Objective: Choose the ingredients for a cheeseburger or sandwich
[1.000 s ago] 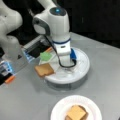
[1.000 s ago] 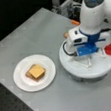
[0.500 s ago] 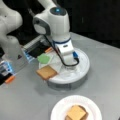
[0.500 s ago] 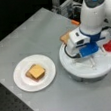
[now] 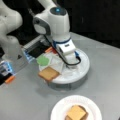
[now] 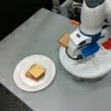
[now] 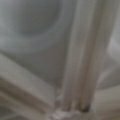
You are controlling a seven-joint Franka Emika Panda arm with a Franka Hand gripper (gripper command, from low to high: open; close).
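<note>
Nearest in a front view sits the white paper plate (image 5: 58,110), cut by the bottom edge, carrying a small stack (image 5: 76,113): a yellow-orange cheese square on brown toast. In a front view the same plate (image 6: 22,81) and stack (image 6: 35,72) lie well apart from the tray, with bare grey table (image 6: 31,34) all round them. Behind stands the round white divided tray (image 5: 83,70); a brown toast slice (image 5: 48,74) overhangs its rim toward that view's left, and the green lettuce (image 5: 43,60) lies in the compartment just behind it. In a front view the toast slice (image 6: 64,39) pokes past the tray's far rim and a red piece (image 6: 109,43) lies at the right edge. The gripper (image 5: 72,62) is down inside the tray, its body hiding the fingers, so whether they are spread or closed cannot be told. The wrist view shows only blurred white dividers (image 7: 80,62). Since half a second ago the arm has barely shifted; toast and lettuce have shifted round with the turning tray.
</note>
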